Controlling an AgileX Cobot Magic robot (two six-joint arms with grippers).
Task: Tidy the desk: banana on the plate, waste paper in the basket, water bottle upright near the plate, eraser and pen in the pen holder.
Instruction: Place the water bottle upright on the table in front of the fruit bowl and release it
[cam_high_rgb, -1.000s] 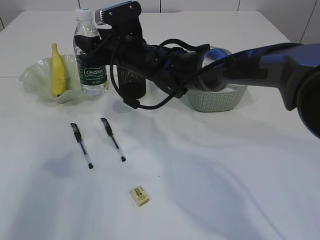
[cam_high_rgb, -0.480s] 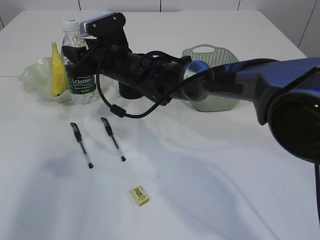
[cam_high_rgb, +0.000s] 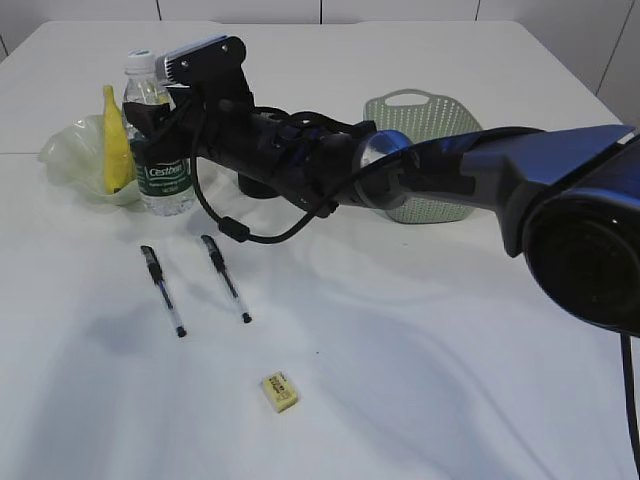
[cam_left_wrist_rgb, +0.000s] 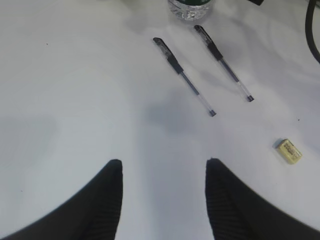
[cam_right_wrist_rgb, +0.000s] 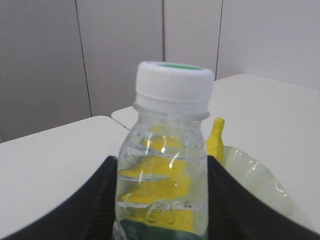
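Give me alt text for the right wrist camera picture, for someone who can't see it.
Close up, a clear water bottle with a white cap stands upright between the two dark fingers of the right gripper, which press against its sides. Behind it, a yellow banana lies on a pale green plate on a white table.

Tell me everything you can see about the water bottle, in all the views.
The water bottle is clear ribbed plastic with a white cap and a dark green label with white lettering. It looks nearly full of water. It stands upright on the white table, right beside the pale green plate, whose banana shows through it in the right wrist view. The right gripper has a finger on each side of its body. The left wrist view shows only its base.
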